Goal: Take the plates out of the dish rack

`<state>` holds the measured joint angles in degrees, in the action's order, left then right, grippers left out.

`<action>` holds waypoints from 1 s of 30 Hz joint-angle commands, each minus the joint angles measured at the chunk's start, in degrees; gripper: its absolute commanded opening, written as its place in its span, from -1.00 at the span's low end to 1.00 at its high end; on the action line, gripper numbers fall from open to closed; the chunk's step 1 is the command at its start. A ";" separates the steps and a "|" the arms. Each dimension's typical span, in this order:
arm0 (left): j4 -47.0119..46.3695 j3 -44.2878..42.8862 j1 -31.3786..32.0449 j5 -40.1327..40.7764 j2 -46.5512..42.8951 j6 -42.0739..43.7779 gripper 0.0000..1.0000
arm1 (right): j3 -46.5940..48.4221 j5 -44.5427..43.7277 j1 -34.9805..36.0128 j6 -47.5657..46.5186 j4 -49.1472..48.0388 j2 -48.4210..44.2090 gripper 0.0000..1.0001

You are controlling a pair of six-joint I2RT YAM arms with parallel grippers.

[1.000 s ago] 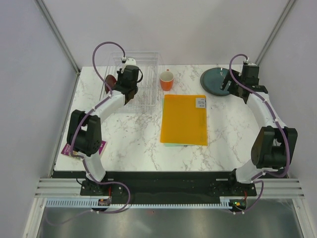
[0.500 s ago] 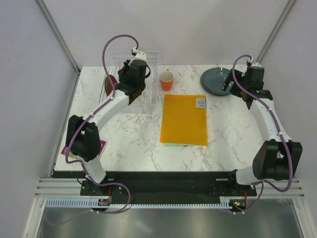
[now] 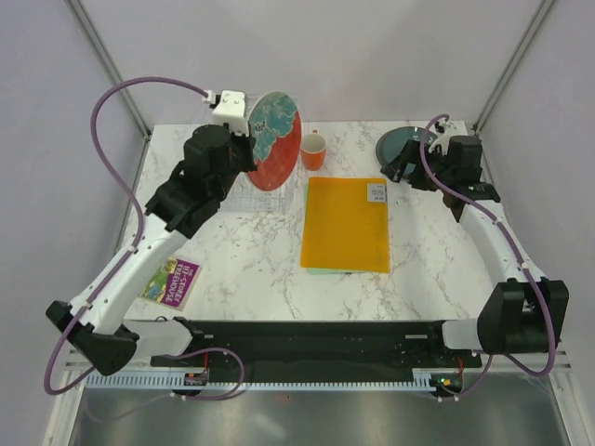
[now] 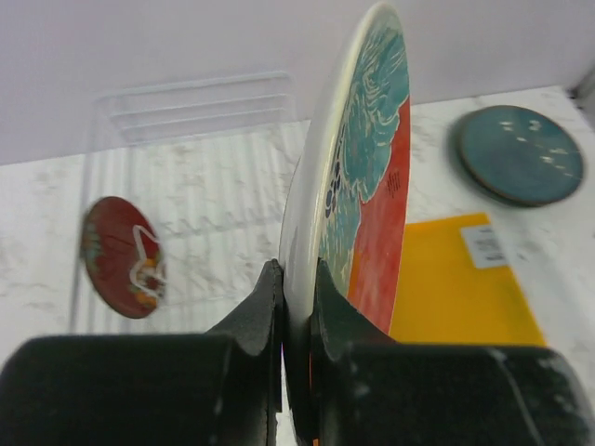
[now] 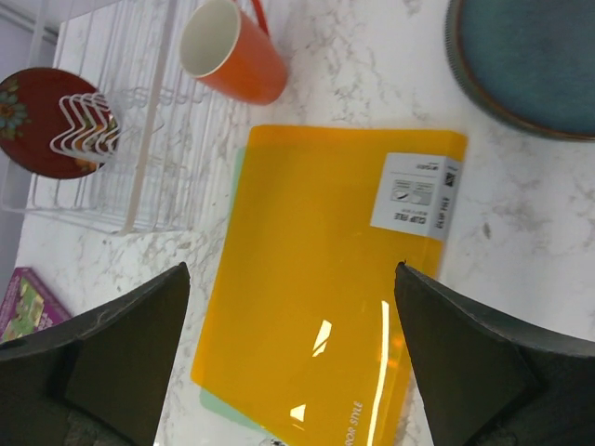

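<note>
Left tool [image 4: 296, 293] is seen clamped nearly shut on the lower rim of the round red plate with teal pattern [image 4: 372, 186]. The plate is held on edge, raised above the clear transparent plastic dish rack [image 4: 195, 102]. Right tool [image 5: 290, 269] is spread to its widest with nothing between its fingers, and is held well to the right of the rack.

Risk: only a narrow strip of rim is gripped, so the plate could be pivoted or slipped loose by a fast swing. If it were dropped over the rack, the thin dividers or the small dark red round plate [image 4: 121, 255] standing at the rack's left end could be struck.

Surroundings: an orange ceramic cup [image 5: 232, 51] is stood just beside the rack's right side. A flat orange-yellow plastic folder [image 5: 325, 279] is laid near the rack's right front. Both lie between the rack and the dark teal-grey round plate [image 5: 530, 56], which is laid flat on the white marbled desk [image 3: 251, 251] far right of the rack. A purple booklet [image 3: 172, 282] is noted in front of the rack.
</note>
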<state>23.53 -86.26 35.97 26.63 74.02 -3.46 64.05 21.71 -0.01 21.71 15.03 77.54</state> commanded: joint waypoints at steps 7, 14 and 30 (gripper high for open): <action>-19.91 14.88 -0.37 -25.03 -5.73 -26.14 -0.95 | -4.55 8.95 7.12 7.01 -12.38 -4.32 0.96; -26.77 20.34 -0.37 -28.39 -6.78 -33.18 -0.95 | -6.22 9.40 10.29 9.92 -16.61 -2.92 0.96; -48.12 34.84 -4.06 -38.05 -9.16 -46.71 -0.96 | -12.46 16.34 11.44 15.37 -28.55 0.16 0.95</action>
<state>-3.29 -52.18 32.95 -5.56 66.92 -39.68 52.38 33.91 11.16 34.83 -5.87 76.62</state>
